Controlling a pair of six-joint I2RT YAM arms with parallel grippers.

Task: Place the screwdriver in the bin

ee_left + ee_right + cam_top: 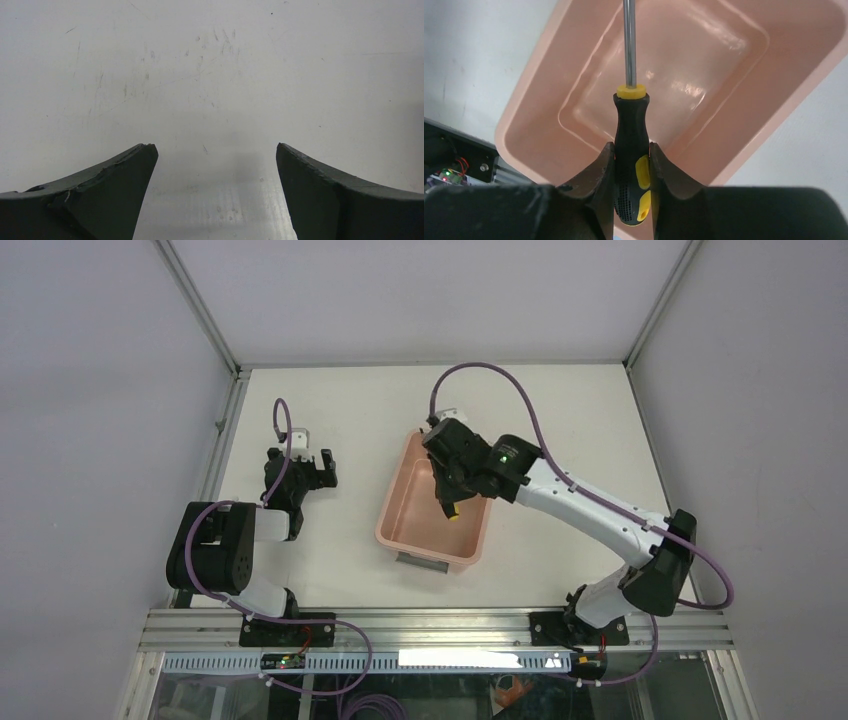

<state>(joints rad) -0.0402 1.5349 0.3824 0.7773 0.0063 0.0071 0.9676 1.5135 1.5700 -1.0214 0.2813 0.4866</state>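
Observation:
The salmon-pink bin (pixel 405 530) stands near the table's middle; the right wrist view shows its bare inside (pixel 734 100). My right gripper (pixel 450 502) hangs over the bin, shut on the screwdriver (pixel 630 125). The fingers clamp its yellow-and-black handle, and the thin metal shaft points out over the bin's floor. In the top view only the yellow handle end (pixel 454 517) shows under the gripper. My left gripper (pixel 312 466) is open and holds nothing, low over the white table left of the bin; its fingers (pixel 115 190) stand wide apart.
Grey handle (pixel 422 561) on the bin's near short end. An aluminium rail (pixel 430 625) runs along the table's near edge. Metal frame posts and grey walls bound the table at the left, back and right. An electronics board with lit LEDs (pixel 449 175) shows past the bin.

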